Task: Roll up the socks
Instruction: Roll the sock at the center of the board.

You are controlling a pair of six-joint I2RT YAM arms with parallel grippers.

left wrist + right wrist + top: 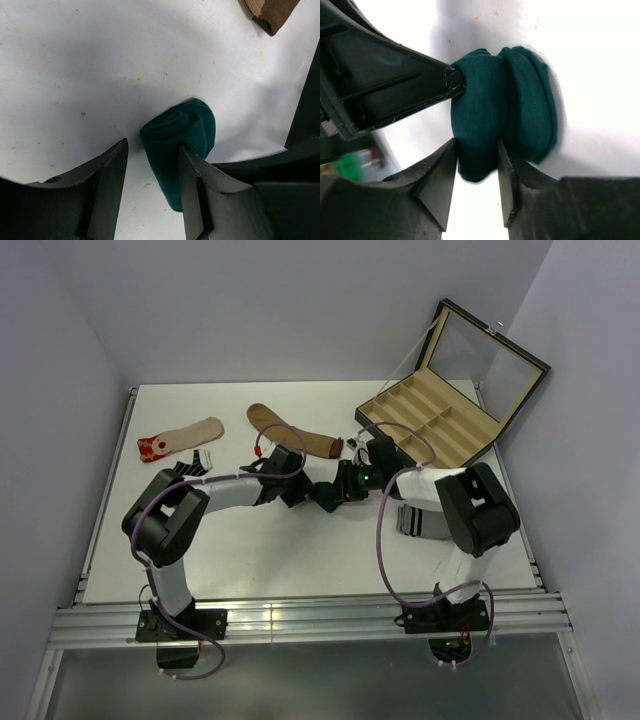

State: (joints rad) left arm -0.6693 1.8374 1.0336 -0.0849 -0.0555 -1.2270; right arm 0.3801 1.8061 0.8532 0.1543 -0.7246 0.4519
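Note:
A dark teal sock (325, 495), rolled into a bundle, lies on the white table between my two grippers. In the left wrist view the teal sock (180, 135) sits between the jaws of my left gripper (153, 145). It rests against the right finger (192, 190), and a gap shows at the left finger, so the gripper is only part shut. My right gripper (477, 142) is part open and opening around the teal sock (490, 115). A left finger (395, 95) touches the roll from the side. From above, the left gripper (305, 490) and right gripper (345, 485) face each other.
A brown sock (290, 432) lies behind the grippers, its cuff (270, 12) also in the left wrist view. A beige red-toed sock (180, 438) and a black striped sock (195, 465) lie left. A grey sock (420, 520) lies under the right arm. An open compartment box (440, 420) stands at the back right.

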